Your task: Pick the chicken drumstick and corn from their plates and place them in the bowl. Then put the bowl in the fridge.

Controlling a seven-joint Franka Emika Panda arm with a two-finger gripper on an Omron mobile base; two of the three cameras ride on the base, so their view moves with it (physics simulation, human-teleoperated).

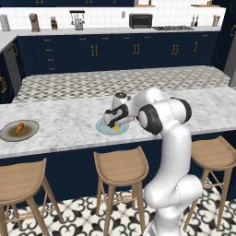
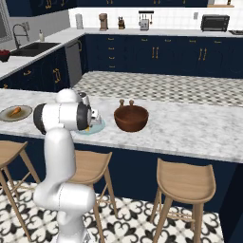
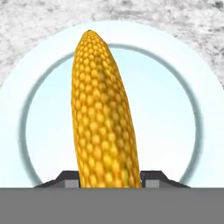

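Observation:
The corn [image 3: 105, 113], a bright yellow cob, lies on the light blue plate [image 3: 39, 87] on the marble island counter. My gripper [image 3: 109, 177] is down over the plate [image 1: 103, 130], with one dark fingertip pressed against each side of the cob's near end. A little yellow of the corn [image 1: 116, 127] shows under the hand [image 1: 115, 120]. The chicken drumstick [image 1: 18, 127] rests on the brownish plate [image 1: 28, 134] far to the left. The wooden bowl [image 2: 131, 118] stands on the counter just right of the blue plate [image 2: 96, 128]. A grey steel strip, apparently the fridge [image 1: 232, 64], shows at the right edge.
Wooden stools [image 1: 120, 167] line the near side of the island. Beyond a tiled aisle runs the navy back counter with a toaster oven [image 1: 140, 20] and small appliances. A sink [image 2: 33, 47] sits on the left counter.

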